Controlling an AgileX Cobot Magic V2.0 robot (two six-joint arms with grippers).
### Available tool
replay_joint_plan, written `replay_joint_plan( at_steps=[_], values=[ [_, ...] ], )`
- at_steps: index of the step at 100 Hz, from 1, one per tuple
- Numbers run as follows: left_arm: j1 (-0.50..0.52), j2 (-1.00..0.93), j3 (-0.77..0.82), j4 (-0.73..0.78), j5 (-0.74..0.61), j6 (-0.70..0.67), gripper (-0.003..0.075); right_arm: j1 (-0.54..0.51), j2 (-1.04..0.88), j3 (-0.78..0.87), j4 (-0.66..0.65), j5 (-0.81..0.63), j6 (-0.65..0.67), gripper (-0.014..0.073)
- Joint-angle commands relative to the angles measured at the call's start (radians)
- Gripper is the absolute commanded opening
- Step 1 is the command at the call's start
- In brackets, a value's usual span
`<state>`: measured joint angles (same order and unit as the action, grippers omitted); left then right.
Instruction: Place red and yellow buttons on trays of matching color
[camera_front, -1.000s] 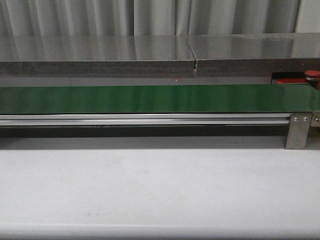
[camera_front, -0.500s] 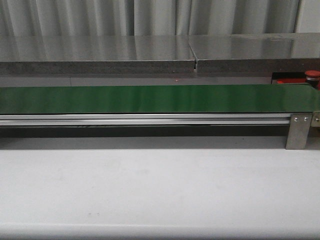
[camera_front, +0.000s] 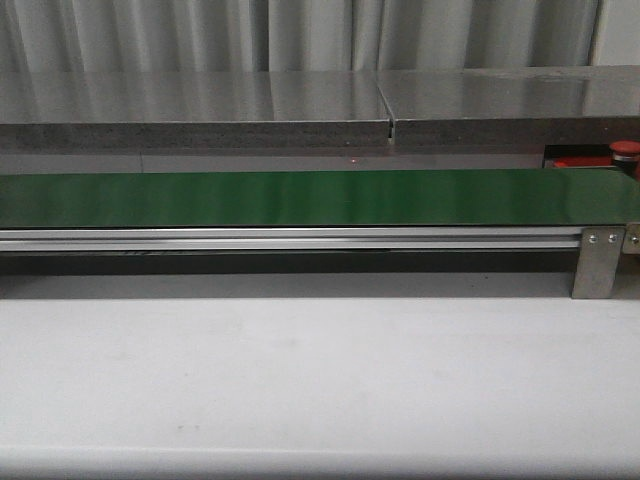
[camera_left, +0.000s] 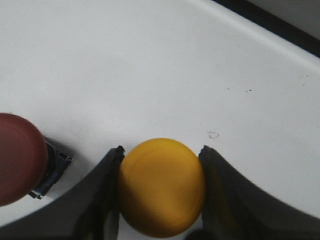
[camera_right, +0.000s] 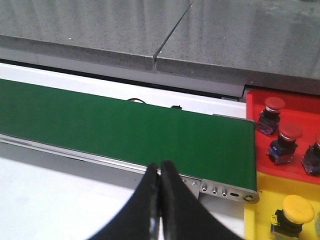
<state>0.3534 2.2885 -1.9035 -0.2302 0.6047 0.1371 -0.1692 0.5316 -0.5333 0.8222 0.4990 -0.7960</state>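
- Our left gripper is clamped on the yellow button; its smooth dome may slip, probably light.
- Our right gripper fingers are together, empty.

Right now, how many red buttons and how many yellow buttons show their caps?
Red buttons: 4
Yellow buttons: 2
Total: 6
One more cropped button hides its cap at the picture's edge, so it is not counted.
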Motion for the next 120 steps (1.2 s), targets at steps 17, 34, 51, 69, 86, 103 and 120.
replay_joint_plan(
  at_steps=[17, 34, 51, 69, 86, 103, 120],
  values=[
    [0.002, -0.225, -0.031, -0.024, 0.016, -0.007, -0.0019, 0.000, -0.001, -0.025, 0.019, -0.043, -0.009, -0.0118],
    [0.002, -0.326, -0.031, -0.049, 0.126, -0.007, -0.0019, 0.000, -0.001, -0.025, 0.019, -0.043, -0.009, -0.0118],
    [-0.011, -0.399, 0.017, -0.083, 0.177, 0.003, -0.0019, 0.000, -0.001, -0.025, 0.019, -0.043, -0.009, -0.0118],
    [-0.048, -0.470, 0.151, -0.083, 0.127, 0.045, -0.0019, 0.000, -0.001, -0.025, 0.019, -0.043, -0.009, -0.0118],
    [-0.088, -0.490, 0.290, -0.083, 0.056, 0.058, -0.0019, 0.000, -0.001, -0.025, 0.019, -0.043, -0.009, -0.0118],
    [-0.115, -0.490, 0.406, -0.083, -0.040, 0.074, -0.0019, 0.000, -0.001, -0.025, 0.019, -0.042, -0.009, -0.0118],
    [-0.121, -0.490, 0.475, -0.083, -0.099, 0.090, -0.0019, 0.000, -0.001, -0.025, 0.019, -0.042, -0.009, -0.0118]
  ],
)
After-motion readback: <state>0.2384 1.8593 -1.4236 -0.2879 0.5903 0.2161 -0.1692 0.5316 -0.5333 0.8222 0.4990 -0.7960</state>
